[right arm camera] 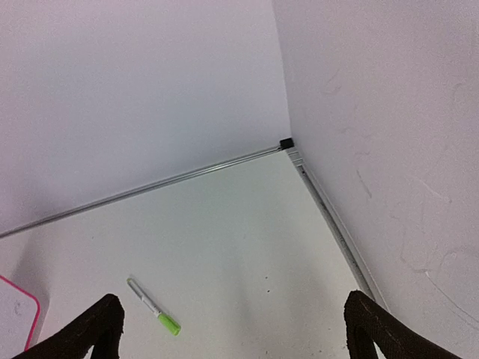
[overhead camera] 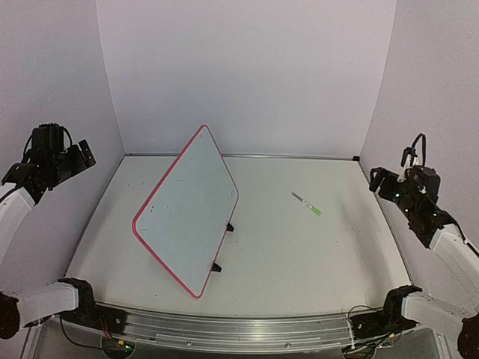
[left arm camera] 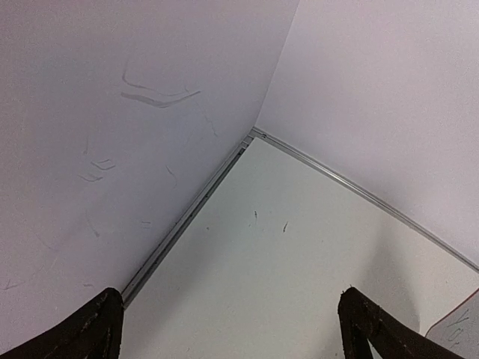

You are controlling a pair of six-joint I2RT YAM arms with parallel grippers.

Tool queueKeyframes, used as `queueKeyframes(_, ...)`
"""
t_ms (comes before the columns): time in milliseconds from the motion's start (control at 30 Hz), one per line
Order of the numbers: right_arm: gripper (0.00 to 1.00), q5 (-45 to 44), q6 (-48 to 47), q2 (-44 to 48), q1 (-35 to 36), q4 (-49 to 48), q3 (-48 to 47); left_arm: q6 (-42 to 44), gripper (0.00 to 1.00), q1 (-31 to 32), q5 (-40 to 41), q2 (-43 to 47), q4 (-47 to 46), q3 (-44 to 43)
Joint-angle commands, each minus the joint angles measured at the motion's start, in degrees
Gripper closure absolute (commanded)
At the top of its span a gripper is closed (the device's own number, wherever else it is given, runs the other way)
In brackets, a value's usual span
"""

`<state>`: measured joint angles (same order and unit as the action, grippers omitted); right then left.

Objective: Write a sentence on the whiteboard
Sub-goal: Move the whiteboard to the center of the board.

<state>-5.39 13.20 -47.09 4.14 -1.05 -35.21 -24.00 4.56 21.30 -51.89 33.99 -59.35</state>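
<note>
Whiteboard (overhead camera: pixel 187 213) propped tilted, faint marks (overhead camera: pixel 181 179) illegible, marker (overhead camera: pixel 306 203) lying apart

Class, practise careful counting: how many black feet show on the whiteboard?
2. One foot is midway along the right edge of the whiteboard; the other foot nearer its bottom corner. More may hide behind it.

The whiteboard (overhead camera: pixel 187 217) is showing a smooth, slightly glossy white face, edged in what is looking like red-pink plastic. The tabletop (overhead camera: pixel 299 254) is appearing matt white, with small dark scuffs. The rail (overhead camera: pixel 224 327) along its near edge is shining like brushed metal. The walls (left arm camera: pixel 112 187) are looking matt and scratched.
</note>
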Motion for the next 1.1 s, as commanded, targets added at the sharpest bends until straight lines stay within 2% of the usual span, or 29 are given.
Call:
queueKeyframes(0,0.02,16.5,-5.3,-2.2,-0.2,2.8,-3.8,2.8,0.0,0.0,-3.8,-3.4,8.6,-11.0)
queueKeyframes(100,0.03,24.0,-6.7,-6.1,0.1,2.7,-5.4,7.9,0.0,0.0,-8.2,-7.4,12.4,-17.3)
queueKeyframes(200,0.05,27.3,-8.3,-10.4,3.5,2.8,-7.1,12.9,0.01,0.0,-11.4,-9.4,12.6,-19.2)
queueKeyframes(367,0.06,26.0,-11.5,-19.9,15.8,1.6,-11.1,14.1,0.0,0.0,-17.9,-7.1,3.9,-12.2)
queueKeyframes(467,0.09,29.6,-11.1,-27.5,19.7,-3.2,-13.7,14.2,0.01,0.0,-19.1,-4.4,-1.5,-5.7)
queueKeyframes(600,0.13,31.2,-13.4,-38.4,24.1,-4.0,-19.5,14.4,0.0,0.0,-17.9,-2.5,-6.8,0.7)
queueKeyframes(900,0.28,33.7,-17.9,-58.7,32.5,-6.3,-30.5,15.7,0.01,0.0,-20.3,-5.5,-6.4,2.4)
queueKeyframes(1067,0.37,33.3,-19.3,-64.5,35.6,-8.4,-33.2,15.7,0.01,0.0,-20.5,-6.7,-6.4,2.0)
